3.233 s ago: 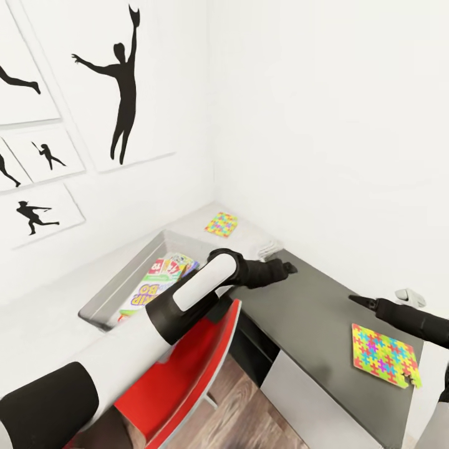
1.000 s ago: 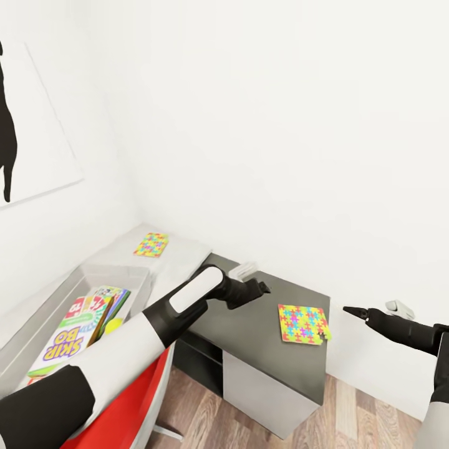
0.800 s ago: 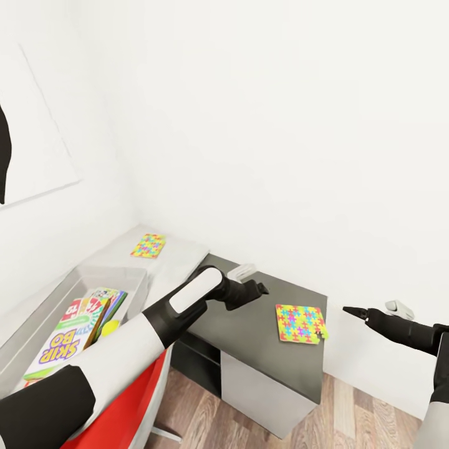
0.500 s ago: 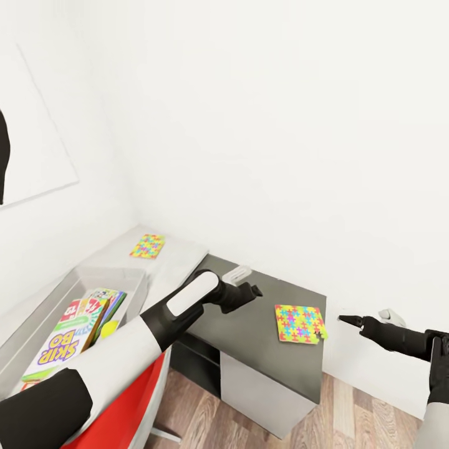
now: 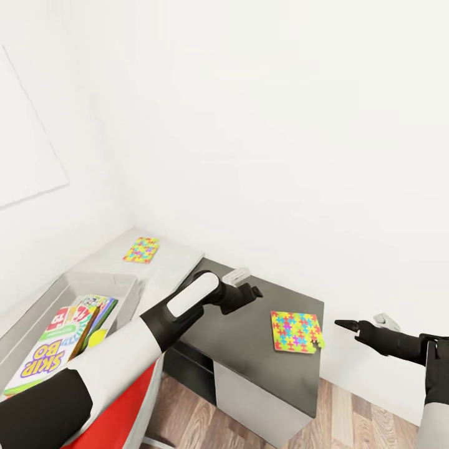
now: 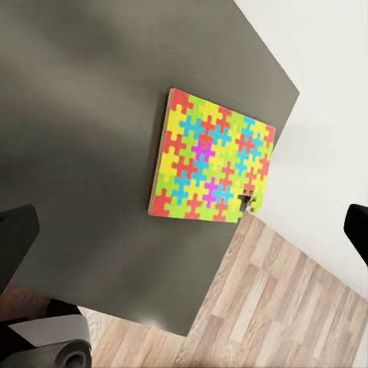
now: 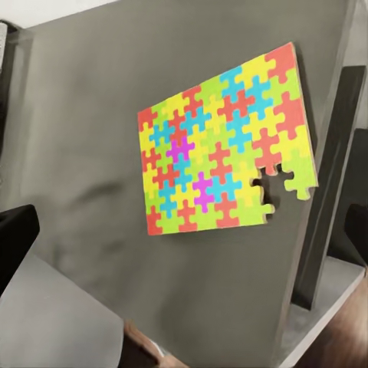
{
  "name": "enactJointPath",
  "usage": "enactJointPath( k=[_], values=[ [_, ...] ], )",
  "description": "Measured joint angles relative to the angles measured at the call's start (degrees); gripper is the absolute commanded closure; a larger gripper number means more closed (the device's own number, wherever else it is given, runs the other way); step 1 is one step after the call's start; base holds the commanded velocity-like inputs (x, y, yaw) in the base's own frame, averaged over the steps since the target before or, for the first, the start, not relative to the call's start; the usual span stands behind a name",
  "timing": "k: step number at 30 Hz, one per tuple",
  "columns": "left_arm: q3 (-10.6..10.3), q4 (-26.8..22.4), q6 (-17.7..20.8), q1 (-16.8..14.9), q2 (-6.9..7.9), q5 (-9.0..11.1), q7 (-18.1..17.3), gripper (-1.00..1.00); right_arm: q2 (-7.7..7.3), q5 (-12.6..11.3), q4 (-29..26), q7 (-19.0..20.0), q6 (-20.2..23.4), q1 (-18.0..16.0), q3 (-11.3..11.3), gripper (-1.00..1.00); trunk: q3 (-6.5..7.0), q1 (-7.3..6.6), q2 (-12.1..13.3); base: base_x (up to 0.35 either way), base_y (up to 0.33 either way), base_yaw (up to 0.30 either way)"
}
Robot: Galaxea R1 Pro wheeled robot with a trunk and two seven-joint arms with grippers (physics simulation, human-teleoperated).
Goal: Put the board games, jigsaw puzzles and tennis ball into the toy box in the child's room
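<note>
1. Two puzzles on the desk [image 5: 249, 324]: far jigsaw puzzle [image 5: 141, 249] and near jigsaw puzzle [image 5: 296, 331]. Toy box [image 5: 37, 312] holds games.
2. Left gripper [image 6: 184, 230] is spread wide, empty, above this thin, stiff slab [image 6: 211, 165].
3. Right gripper [image 7: 184, 230] gapes too, empty; we'd pinch its overhanging edge [image 7: 295, 180].

The L-shaped table [image 5: 187, 265] carries a multicoloured puzzle slab [image 5: 296, 331] on its dark grey wing; its light grey top holds another puzzle slab [image 5: 141, 249] and the pale grey bin [image 5: 93, 282].

One jigsaw puzzle [image 5: 297, 332] flat on the table's [image 5: 249, 349] dark wing; another [image 5: 141, 250] beyond.
</note>
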Motion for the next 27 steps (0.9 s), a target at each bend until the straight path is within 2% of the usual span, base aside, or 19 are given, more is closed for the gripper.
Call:
enactJointPath(
  k=[12, 15, 17, 21, 27],
  values=[
    [0.07, 0.03, 0.00, 0.00, -0.03, 0.00, 0.07, -1.00, -0.02, 0.26, -0.16, 0.17, 0.91, -0.53, 0.29, -1.00, 0.28, 0.00, 0.00, 0.019, -0.020, -0.067],
    [-0.13, 0.04, 0.16, 0.07, -0.05, -3.22, 0.28, -1.00, 0.02, 0.38, -0.27, 0.16, 1.10, -0.63, 0.39, -1.00, 0.31, -0.01, 0.00, 0.175, -0.194, -0.021],
    [-0.05, 0.05, 0.26, 0.07, -0.06, -4.30, 0.21, -1.00, 0.03, 0.40, -0.28, 0.12, 1.11, -0.65, 0.40, -1.00, 0.32, -0.02, 0.00, 0.203, -0.209, -0.040],
    [0.07, 0.04, 0.32, 0.17, -0.04, -5.41, 0.07, -1.00, 0.04, 0.44, -0.28, 0.04, 1.10, -0.62, 0.47, -1.00, 0.33, -0.01, 0.00, 0.145, -0.147, -0.058],
    [0.27, 0.06, 0.34, 0.56, -0.01, -6.02, 0.16, -1.00, 0.04, 0.45, -0.28, -0.02, 1.09, -0.59, 0.53, -1.00, 0.33, 0.00, 0.00, 0.054, -0.055, -0.071]
  ],
)
